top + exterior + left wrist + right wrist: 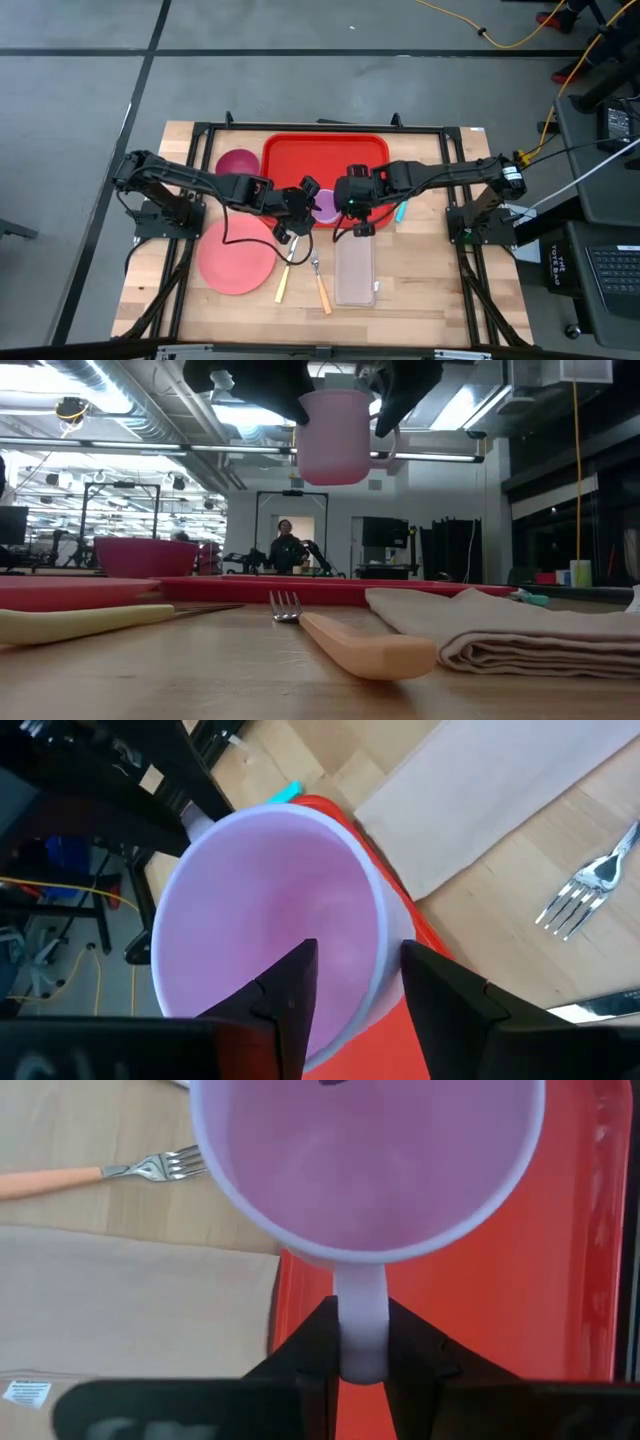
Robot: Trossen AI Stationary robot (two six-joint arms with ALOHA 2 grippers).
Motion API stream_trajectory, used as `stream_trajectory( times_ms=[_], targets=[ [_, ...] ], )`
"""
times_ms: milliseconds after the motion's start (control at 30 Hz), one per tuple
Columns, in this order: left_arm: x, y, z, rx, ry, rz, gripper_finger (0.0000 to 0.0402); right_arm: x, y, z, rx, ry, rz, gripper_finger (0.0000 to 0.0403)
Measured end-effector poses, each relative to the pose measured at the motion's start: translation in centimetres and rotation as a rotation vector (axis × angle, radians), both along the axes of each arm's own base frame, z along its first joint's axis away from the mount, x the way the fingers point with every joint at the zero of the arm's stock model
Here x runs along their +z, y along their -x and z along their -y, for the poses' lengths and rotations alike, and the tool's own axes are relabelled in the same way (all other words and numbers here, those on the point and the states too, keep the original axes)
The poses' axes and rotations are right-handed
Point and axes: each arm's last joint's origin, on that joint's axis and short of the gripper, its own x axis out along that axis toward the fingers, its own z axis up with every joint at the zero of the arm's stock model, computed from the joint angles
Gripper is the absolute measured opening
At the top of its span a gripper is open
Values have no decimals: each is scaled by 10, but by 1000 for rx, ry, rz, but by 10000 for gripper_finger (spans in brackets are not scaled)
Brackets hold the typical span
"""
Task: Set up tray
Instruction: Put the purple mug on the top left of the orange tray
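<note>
Pink and held in the air above the near edge of the red tray [325, 158] at the table's far middle, a mug [335, 436] is gripped by its handle in the right gripper [362, 1342], with the left gripper part open around its rim.

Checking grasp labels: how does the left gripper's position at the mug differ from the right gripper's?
The left gripper is part open around the mug's wall, one finger inside the rim and one outside. The right gripper is shut on the handle, fingers on either side of it. In the high view the left gripper comes from the left side, the right gripper from the right. Both are at the same mug in the air by the near edge of the tray.
</note>
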Motion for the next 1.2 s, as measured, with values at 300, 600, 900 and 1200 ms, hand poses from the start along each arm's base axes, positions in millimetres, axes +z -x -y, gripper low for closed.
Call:
stream_trajectory(
  times_ms=[300, 600, 900, 1200],
  targets=[
    [0, -1, -4, -34, 54, -8, 100, 0, 0, -2, 8, -1, -1, 59],
    [-1, 0, -2, -122, 42, -24, 22, 0, 0, -2, 15, -1, 0, 59],
    [-2, 0, -2, -150, 47, -40, 4, 1, -1, -2, 18, -4, 16, 65],
    [-5, 3, -2, -151, 35, -78, 3, 0, -1, -2, 34, 5, 8, 85]
  ],
)
